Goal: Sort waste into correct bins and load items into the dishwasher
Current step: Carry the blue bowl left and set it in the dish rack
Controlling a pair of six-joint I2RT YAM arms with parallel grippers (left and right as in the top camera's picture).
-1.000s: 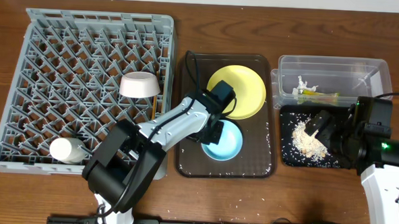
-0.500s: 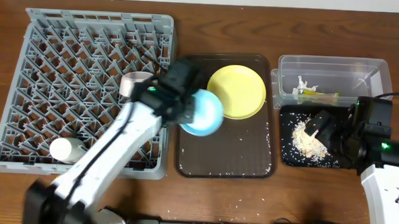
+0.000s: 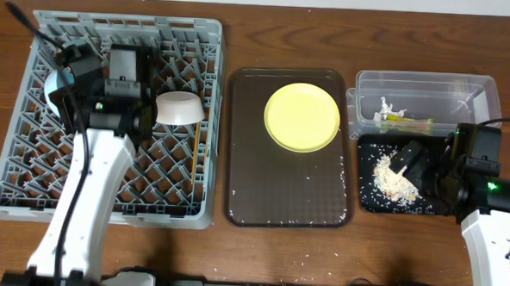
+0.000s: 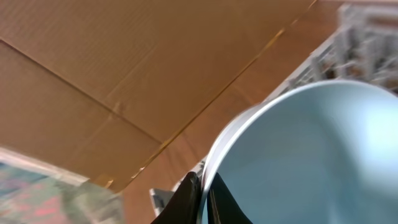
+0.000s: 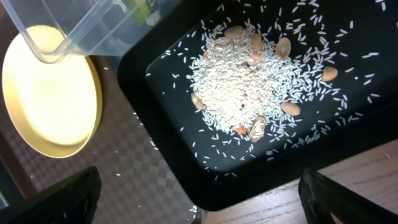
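Wooden tabletop. Left gripper [image 4: 201, 190] clenched on light blue bowl [image 4: 311, 155] rim above rack's [image 3: 176, 183] far-left corner; seat it tilted between pegs. Right gripper [image 5: 199, 199] splayed.

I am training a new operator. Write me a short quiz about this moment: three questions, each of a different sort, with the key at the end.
1. True or false: the left tool holds the light blue bowl by its rim.
2. Choose one: where does the yellow plate lie? A. in the grey rack; B. on the brown tray; C. in the clear tub.
3. Fill in: the rice leftovers lie in the ____.

Key: 1 true; 2 B; 3 black tray.
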